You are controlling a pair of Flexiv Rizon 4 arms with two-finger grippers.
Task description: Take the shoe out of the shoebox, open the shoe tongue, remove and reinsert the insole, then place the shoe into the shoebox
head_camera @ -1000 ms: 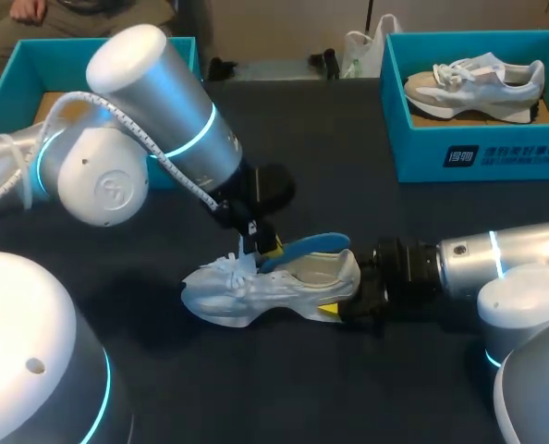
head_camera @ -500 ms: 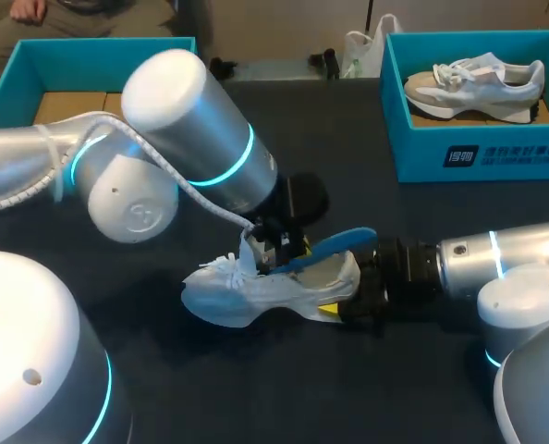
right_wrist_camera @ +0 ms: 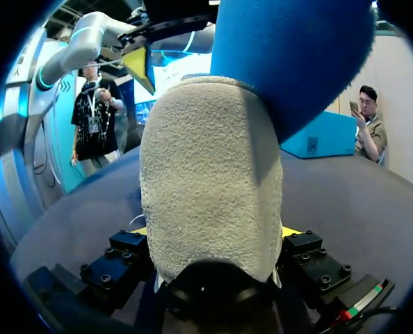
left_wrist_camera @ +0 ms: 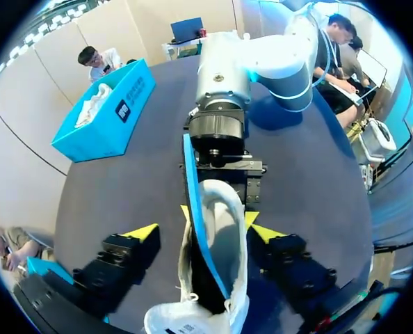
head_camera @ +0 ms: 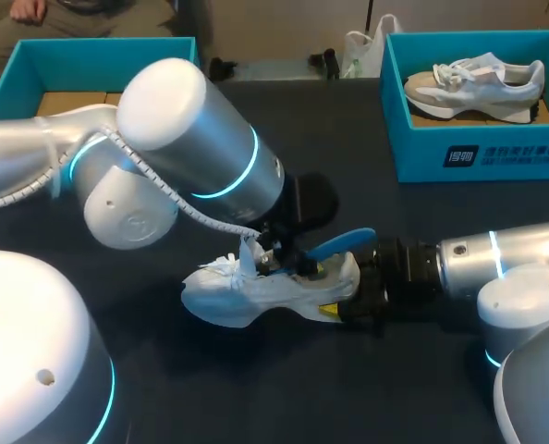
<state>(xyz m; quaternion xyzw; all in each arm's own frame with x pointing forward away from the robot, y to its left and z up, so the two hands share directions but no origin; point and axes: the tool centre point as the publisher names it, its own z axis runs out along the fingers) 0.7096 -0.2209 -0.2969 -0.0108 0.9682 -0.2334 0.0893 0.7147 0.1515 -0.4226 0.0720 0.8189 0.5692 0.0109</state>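
Shoe: white sneaker sits sole-down mid-bench, well apart from the teal shoebox at the far right.
Right claw: clamped on the sneaker's heel, a yellow tip on each side.
Left claw: spread wide, tips straddling the shoe's mouth. As far as I can tell, neither tip touches it.
Insole: blue insole has its front end down in the shoe. Its heel end rides up over the collar toward the right arm.
Step, my reading: reinserting the insole; not seated yet.
Doing it well: hold the heel clamp steady. Press the insole down and forward so the forepart slides flat before the heel end drops in. Watch for buckling or catching the tongue.
Left wrist view only: the insole stands on edge along one inner wall, twisted rather than flat.
Right wrist view only: the grey heel fills the right claw, with the insole overhanging.
Head and left wrist views: a second shoe lies in the shoebox.
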